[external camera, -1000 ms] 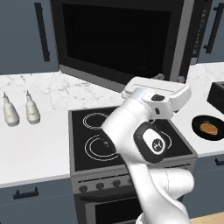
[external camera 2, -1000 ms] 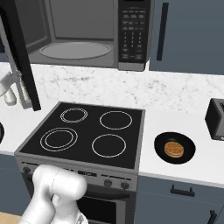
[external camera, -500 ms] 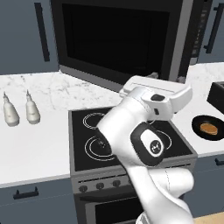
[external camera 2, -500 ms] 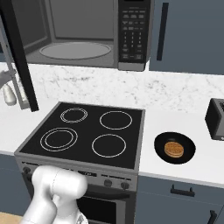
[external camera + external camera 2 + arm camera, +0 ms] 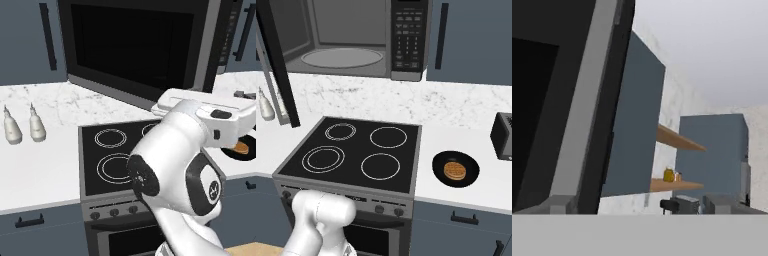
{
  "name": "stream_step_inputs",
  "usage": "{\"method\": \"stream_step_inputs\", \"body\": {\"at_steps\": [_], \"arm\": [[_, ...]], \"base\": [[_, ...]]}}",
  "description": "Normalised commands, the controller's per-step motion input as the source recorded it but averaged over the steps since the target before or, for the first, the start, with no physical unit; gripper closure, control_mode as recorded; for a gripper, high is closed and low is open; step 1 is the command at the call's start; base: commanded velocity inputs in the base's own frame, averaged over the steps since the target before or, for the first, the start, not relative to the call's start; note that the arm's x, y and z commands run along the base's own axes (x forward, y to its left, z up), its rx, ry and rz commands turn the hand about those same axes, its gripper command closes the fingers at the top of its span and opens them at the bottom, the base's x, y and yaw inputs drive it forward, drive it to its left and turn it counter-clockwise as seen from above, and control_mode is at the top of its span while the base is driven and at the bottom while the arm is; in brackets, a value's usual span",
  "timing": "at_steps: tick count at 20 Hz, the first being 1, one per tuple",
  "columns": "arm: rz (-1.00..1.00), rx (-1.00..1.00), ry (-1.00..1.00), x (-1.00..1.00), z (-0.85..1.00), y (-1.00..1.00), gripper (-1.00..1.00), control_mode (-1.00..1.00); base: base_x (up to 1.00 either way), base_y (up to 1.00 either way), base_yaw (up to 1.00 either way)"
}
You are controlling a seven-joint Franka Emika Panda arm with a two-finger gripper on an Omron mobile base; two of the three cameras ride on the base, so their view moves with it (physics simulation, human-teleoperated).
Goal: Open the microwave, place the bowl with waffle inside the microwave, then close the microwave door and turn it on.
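The microwave (image 5: 408, 35) hangs above the stove with its grey cavity and round turntable (image 5: 341, 57) exposed. The microwave door (image 5: 135, 45) stands swung out to the left; its edge (image 5: 278, 65) faces the right base view. In the hand view my gripper (image 5: 641, 207) is open, the fingertips (image 5: 559, 204) far apart with nothing between them, just beside the door's grey frame (image 5: 577, 110). The bowl with waffle (image 5: 456, 170) sits on the white counter right of the stove, partly hidden by my arm in the left base view (image 5: 241, 148).
A black four-ring stove (image 5: 356, 155) lies under the microwave. A dark toaster (image 5: 503, 135) stands at the far right of the counter. Two shaker bottles (image 5: 22, 130) stand on the left counter. Blue cabinets flank the microwave, and wooden shelves (image 5: 677, 140) show beyond the door.
The arm has turned at its elbow and the hand has drawn to the right. The door, bowl and stove stay where they were.
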Motion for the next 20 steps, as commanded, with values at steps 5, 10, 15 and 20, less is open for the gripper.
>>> {"method": "stream_step_inputs", "body": {"at_steps": [5,10,15,20], "arm": [[0.61,0.22,0.39,-0.08,-0.16,-0.19,-1.0,-1.0],[0.58,0.34,0.4,0.0,-0.25,-0.3,-1.0,-1.0],[0.48,0.37,0.15,0.45,-0.37,-0.62,-1.0,-1.0],[0.6,0.34,0.11,0.46,-0.36,-0.38,-1.0,-1.0]], "base": [[0.0,0.0,0.0],[0.0,0.0,0.0],[0.0,0.0,0.0],[0.0,0.0,0.0]]}}
